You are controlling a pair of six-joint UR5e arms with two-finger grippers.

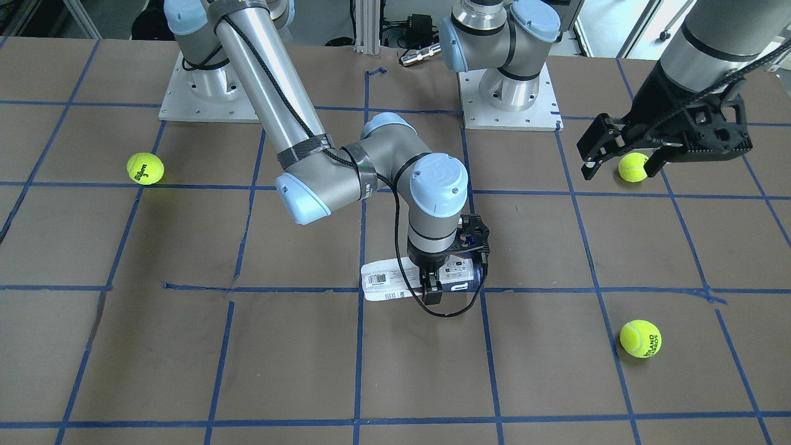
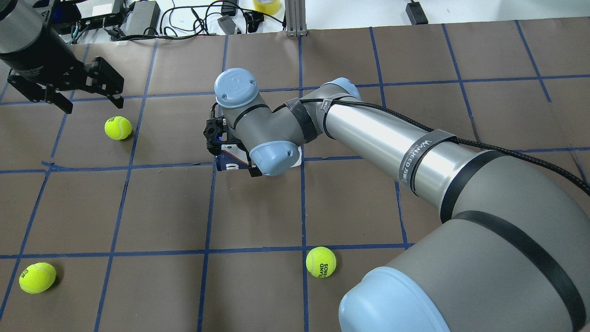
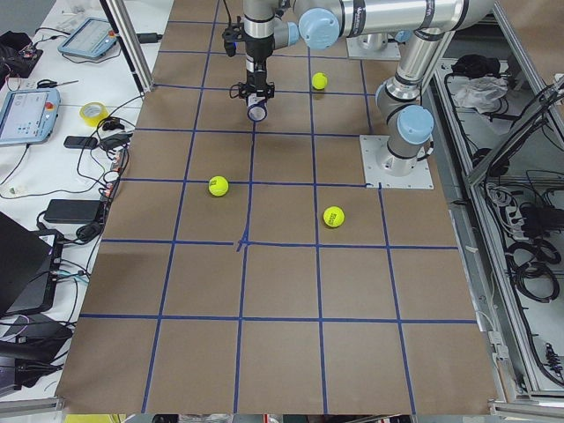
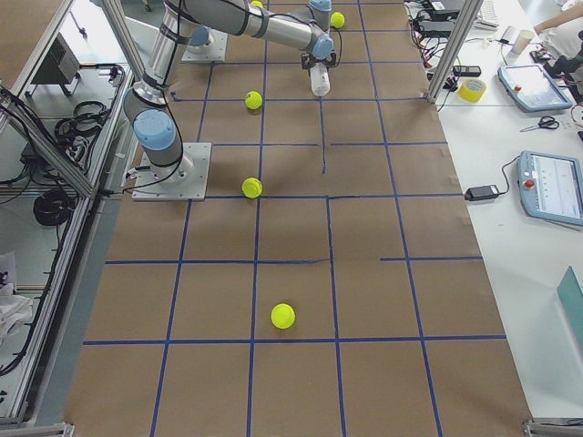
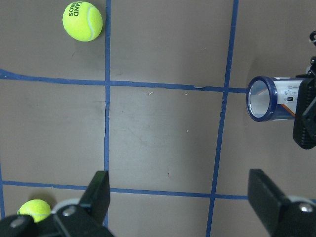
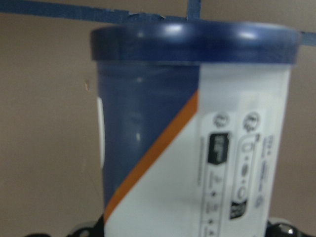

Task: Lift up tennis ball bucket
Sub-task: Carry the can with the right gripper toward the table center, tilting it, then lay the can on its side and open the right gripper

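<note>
One step looks nearly done: the slim white-labelled, navy-ended tennis ball bucket (image 1: 386, 279) lies sideways on the brown paper tabletop (image 1: 185, 346), the right gripper (image 1: 440, 281) straddling it, whether its jaws squeeze I cannot tell, while the left gripper (image 1: 620, 168) hangs wide-jawed well apart from it, so lifting remains.

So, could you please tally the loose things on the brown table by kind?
tennis balls: 5
tennis ball can: 1
Total: 6
</note>
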